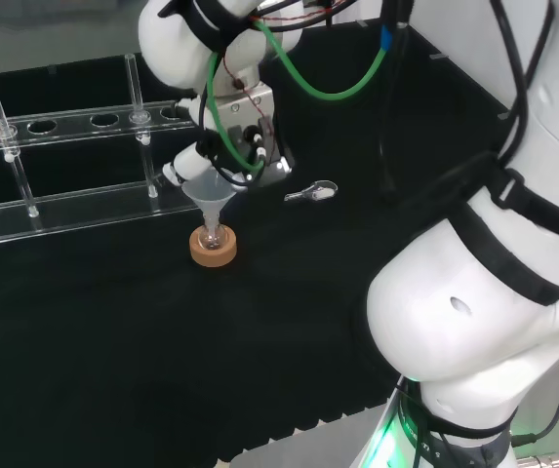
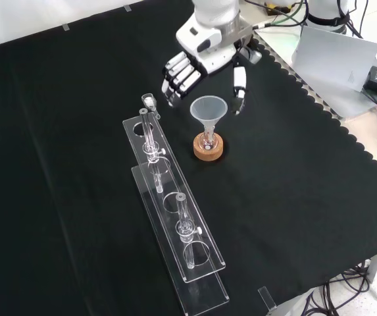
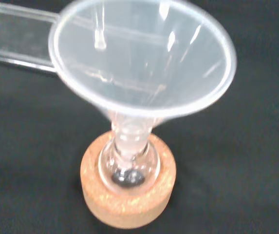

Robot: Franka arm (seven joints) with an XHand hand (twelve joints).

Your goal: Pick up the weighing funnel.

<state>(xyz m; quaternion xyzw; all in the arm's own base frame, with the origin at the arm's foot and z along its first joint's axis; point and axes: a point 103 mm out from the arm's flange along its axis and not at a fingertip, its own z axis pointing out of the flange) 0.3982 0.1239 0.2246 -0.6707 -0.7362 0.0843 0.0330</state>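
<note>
Weighing funnel (image 1: 311, 193), a small clear scoop with a short stem, lies on the cloth right of the funnel (image 1: 209, 192) in the head view. From the front it sits up-left of the funnel (faint, easily missed). The hand (image 2: 203, 58) hangs above the funnel, fingers slack, holding nothing. The wrist view looks down on the funnel, with the flask (image 3: 128, 165) half hidden in its cork ring (image 3: 127, 202).

Crowded just below the hand (image 2: 201, 59) in the front view: big funnel (image 2: 208, 108) upright in a small flask (image 2: 206, 139) on a cork ring (image 2: 208, 151), under the gap between fingers (image 2: 178, 78) and thumb (image 2: 239, 82). Walled on that view's left by a long clear rack (image 2: 204, 263) with upright test tubes (image 2: 150, 131). Little room between rack end and fingertips, taken by the weighing funnel (image 2: 150, 101). Wide bare black cloth (image 2: 306, 197) right of the cork ring and nearer the camera.
</note>
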